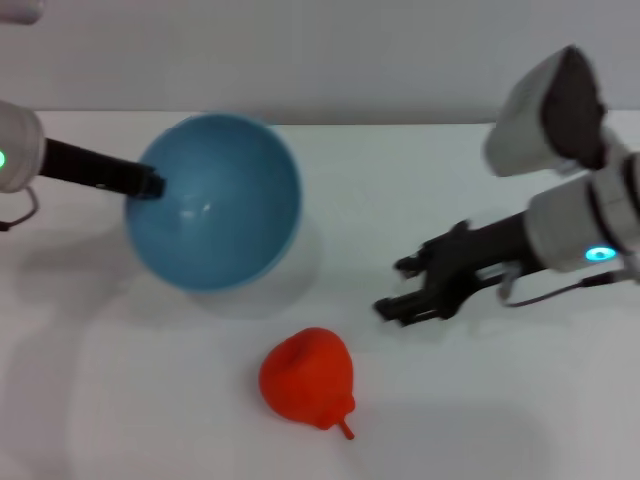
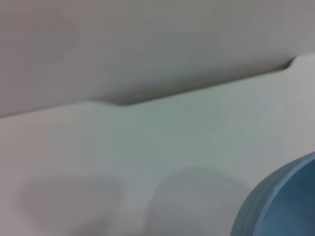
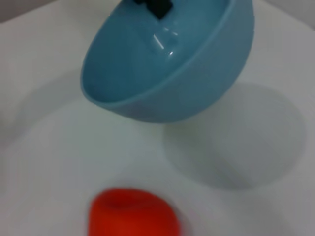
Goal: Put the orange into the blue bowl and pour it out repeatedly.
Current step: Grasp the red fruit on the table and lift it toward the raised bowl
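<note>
Orange (image 1: 306, 377) lies near open right end effector (image 1: 395, 287).

**Inspector:** Left arm?

**Assistant:** A rounded white wrist housing (image 1: 18, 148) with a small green indicator light at its edge. A slim black rod-shaped forearm section (image 1: 95, 168) runs out of it to the black left gripper (image 1: 152, 185). A thin grey cable loop (image 1: 22, 212) hangs beneath the housing.

**Inspector:** Right arm?

**Assistant:** A cylindrical white wrist housing (image 1: 590, 220) bearing a glowing cyan ring light (image 1: 599, 253). Above it sits a blocky white casing with a dark grey face (image 1: 550, 108). The black right gripper (image 1: 400, 287) has a ribbed, angular body and two straight fingers (image 1: 408, 305). A thin grey cable (image 1: 545, 290) curves below the housing.
</note>
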Motion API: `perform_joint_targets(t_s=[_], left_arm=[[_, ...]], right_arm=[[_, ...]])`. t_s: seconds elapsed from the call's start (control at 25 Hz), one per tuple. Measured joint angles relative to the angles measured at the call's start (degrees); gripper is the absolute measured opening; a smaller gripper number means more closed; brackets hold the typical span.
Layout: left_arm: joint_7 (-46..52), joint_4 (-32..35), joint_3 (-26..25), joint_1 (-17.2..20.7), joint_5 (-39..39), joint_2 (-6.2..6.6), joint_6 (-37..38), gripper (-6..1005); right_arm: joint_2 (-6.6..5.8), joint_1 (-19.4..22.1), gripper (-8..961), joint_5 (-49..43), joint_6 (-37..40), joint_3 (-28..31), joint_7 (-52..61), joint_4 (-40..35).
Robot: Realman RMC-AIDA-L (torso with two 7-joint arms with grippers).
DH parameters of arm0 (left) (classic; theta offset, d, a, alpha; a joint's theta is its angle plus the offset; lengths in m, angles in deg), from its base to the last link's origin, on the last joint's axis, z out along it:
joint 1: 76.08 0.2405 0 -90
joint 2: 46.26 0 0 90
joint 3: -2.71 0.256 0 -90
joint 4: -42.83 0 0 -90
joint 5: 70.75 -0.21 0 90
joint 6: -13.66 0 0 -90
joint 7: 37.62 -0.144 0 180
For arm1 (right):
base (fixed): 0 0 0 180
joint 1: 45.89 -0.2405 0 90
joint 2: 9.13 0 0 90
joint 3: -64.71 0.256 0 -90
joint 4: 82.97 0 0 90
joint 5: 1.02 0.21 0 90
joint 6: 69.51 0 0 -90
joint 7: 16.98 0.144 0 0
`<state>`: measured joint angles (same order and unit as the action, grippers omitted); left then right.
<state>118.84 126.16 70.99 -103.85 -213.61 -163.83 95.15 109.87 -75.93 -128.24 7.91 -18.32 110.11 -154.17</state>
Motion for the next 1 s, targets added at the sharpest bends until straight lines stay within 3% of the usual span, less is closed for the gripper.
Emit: perform_joint_targets(t_s=[0.2,0.44,0.72,1.0], left_arm=[[1.61,2.93,-0.38,-0.15,-2.8,-0.1,3.69,-2],[1.76,3.29,-0.26,-0.05,-3.14,-0.08,4.99,-2],[1.39,3.35,0.05,0.0,-3.39,-0.11,5.36,-2],[1.25,3.42,0.07,-0.19,-3.47,-0.11,5.42,-1]], right_arm=[[0.03,-2.58,618,6.08,-5.45,-7.83,-0.29,5.37],[0.11,-3.58,617,8.93,-10.37,-14.57,0.08,8.01],[0.13,-4.75,616,14.86,-10.65,-15.75,-0.14,14.21],[0.04,-5.21,585,14.95,-10.45,-17.23,-0.07,16.76]])
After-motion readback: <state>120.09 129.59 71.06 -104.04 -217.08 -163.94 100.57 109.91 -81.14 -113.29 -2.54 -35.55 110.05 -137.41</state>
